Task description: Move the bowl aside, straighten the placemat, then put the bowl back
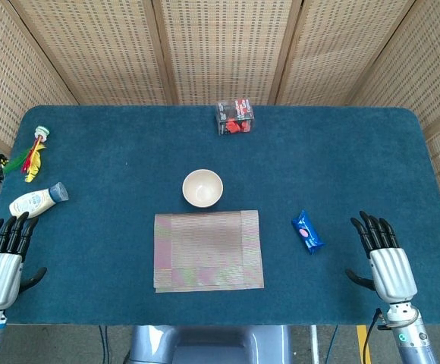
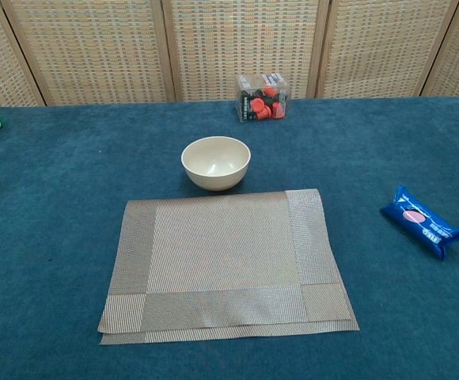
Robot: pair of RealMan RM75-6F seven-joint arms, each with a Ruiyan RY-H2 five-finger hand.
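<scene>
A cream bowl (image 1: 202, 187) (image 2: 216, 162) stands upright on the blue table, just beyond the far edge of the beige woven placemat (image 1: 209, 249) (image 2: 225, 264). The placemat lies flat near the table's front edge, roughly square to it. My left hand (image 1: 2, 258) hovers at the front left corner, fingers spread, holding nothing. My right hand (image 1: 385, 260) hovers at the front right, fingers spread and empty. Both hands are far from the bowl and mat. Neither hand shows in the chest view.
A blue snack packet (image 1: 307, 232) (image 2: 422, 222) lies right of the mat. A clear box of red and black pieces (image 1: 236, 117) (image 2: 263, 96) stands at the back. A white bottle (image 1: 36, 200) and a colourful toy (image 1: 33, 155) lie at the left.
</scene>
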